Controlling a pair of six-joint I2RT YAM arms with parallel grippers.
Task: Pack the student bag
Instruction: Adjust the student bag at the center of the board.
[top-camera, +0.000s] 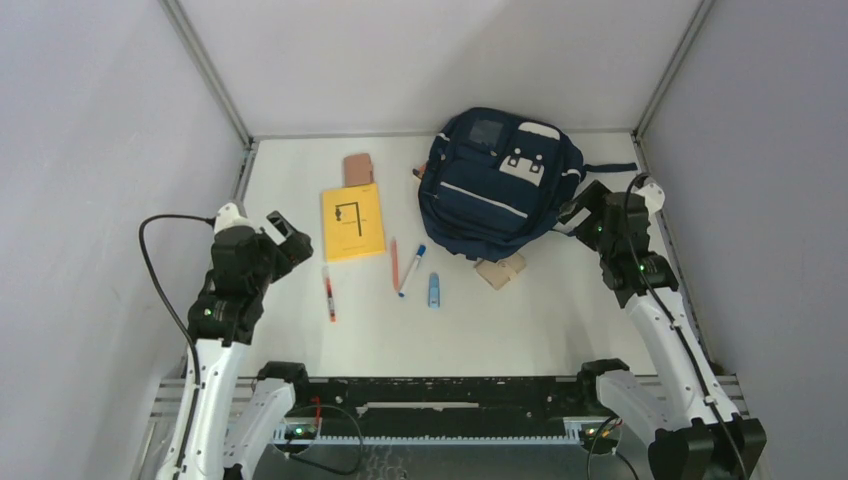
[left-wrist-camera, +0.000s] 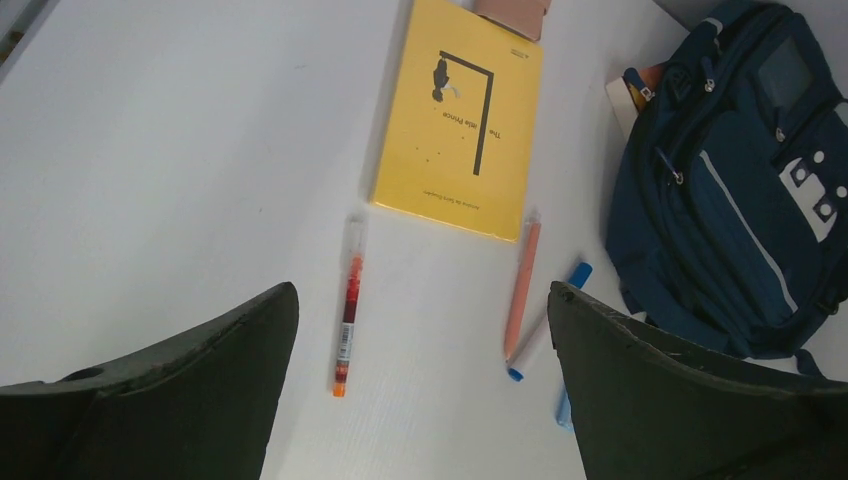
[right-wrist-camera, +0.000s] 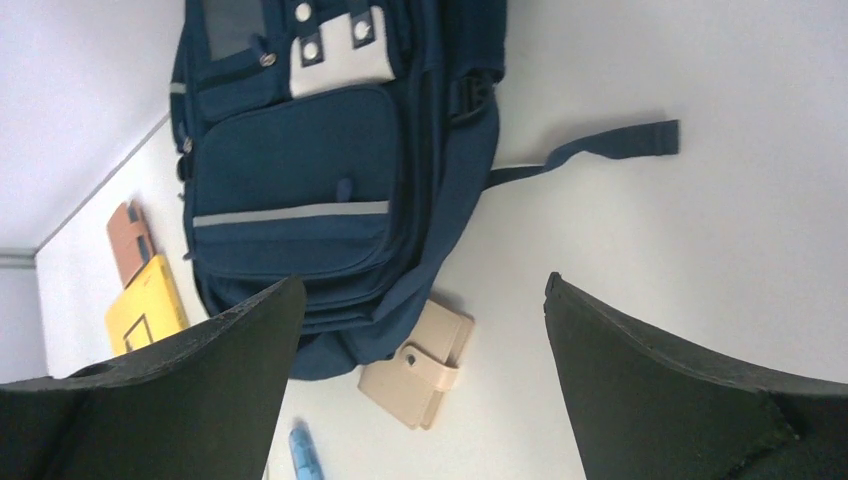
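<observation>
Your left claw is released: the jaws stand wide apart with nothing between them, above the white table. Just ahead of the finger on its left side lies a red pen, pointing away from the claw. Just ahead of the finger on its right side lies an orange pencil, with a white marker crossing under its near end, the marker's blue cap toward the bag. Farther ahead, between the two fingers, a yellow book lies flat, cover up. A pinkish-brown case sits at the book's far edge. The student bag lies well off to this claw's right, beyond the pencil and marker.

Your right claw is released too, wide and empty. A small blue item peeks out beside the finger on its left. Just ahead, between the fingers, a beige wallet rests against the bag's near edge. The bag lies flat ahead and to the left, front pocket up, with a pale stripe across it and a white patch beyond. One strap trails over the table far ahead on the right.
</observation>
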